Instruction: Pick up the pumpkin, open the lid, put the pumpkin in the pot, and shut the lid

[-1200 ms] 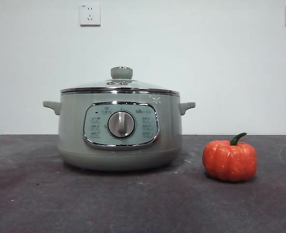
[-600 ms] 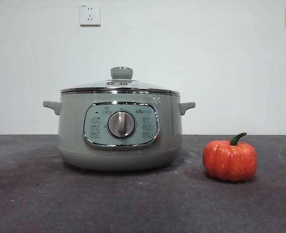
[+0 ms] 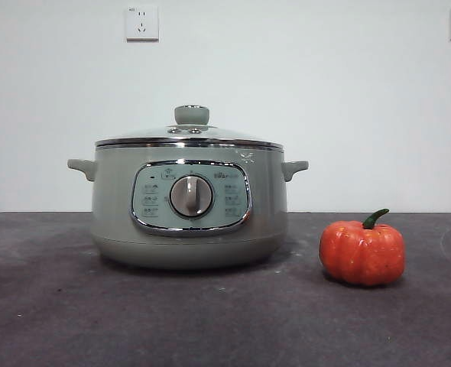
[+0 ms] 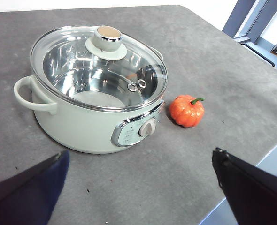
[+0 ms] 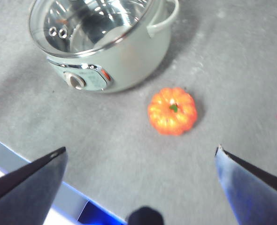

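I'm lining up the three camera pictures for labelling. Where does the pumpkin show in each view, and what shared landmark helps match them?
Front view: the pumpkin stands on the table at lower right, apart from the pot.
Left wrist view: right of centre, near the pot's dial side.
Right wrist view: centre, seen from above, stem up, with the pot beyond it.
Shared landmark: the pot's silver dial, visible in all three.

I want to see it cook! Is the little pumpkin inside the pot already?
No, the pumpkin sits on the table beside the pot, and the lid is on the pot.
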### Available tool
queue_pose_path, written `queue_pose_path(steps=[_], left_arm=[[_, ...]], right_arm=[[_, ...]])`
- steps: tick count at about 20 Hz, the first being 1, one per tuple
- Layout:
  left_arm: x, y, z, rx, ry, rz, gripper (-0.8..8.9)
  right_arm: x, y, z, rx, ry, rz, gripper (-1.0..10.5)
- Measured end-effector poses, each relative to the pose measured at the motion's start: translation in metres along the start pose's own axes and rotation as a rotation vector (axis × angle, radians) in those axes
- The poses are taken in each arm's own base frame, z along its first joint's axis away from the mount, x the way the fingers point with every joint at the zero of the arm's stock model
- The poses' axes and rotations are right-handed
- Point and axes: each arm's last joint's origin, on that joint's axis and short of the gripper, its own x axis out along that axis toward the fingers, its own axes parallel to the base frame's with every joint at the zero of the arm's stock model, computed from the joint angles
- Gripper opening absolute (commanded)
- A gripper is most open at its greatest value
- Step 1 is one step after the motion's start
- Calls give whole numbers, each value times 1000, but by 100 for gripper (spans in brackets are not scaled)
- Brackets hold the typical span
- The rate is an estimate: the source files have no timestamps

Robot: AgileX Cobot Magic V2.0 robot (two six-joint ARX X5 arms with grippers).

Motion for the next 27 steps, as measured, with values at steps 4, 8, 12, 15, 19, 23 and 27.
queue_pose_path(steps=[4, 8, 12, 15, 19, 23, 27], left_arm=[[0, 0, 0, 1, -1, 0, 754], [0, 0, 0, 1, -2, 0, 754], [0, 0, 0, 2, -2, 0, 754], [0, 0, 0, 1, -2, 0, 754], [0, 0, 0, 2, -2, 0, 754], [0, 0, 0, 1, -2, 0, 754], [0, 0, 0, 2, -2, 0, 754]], right_arm=[[33, -6, 16, -21, 54, 41, 723], [79, -14, 24, -45, 191, 30, 723], [125, -20, 26, -73, 302, -4, 723], [155, -20, 26, -106, 342, -36, 724], [187, -18, 23, -155, 381, -84, 724], [211, -21, 19, -160, 403, -91, 724], [231, -27, 10, -148, 466, -89, 724]])
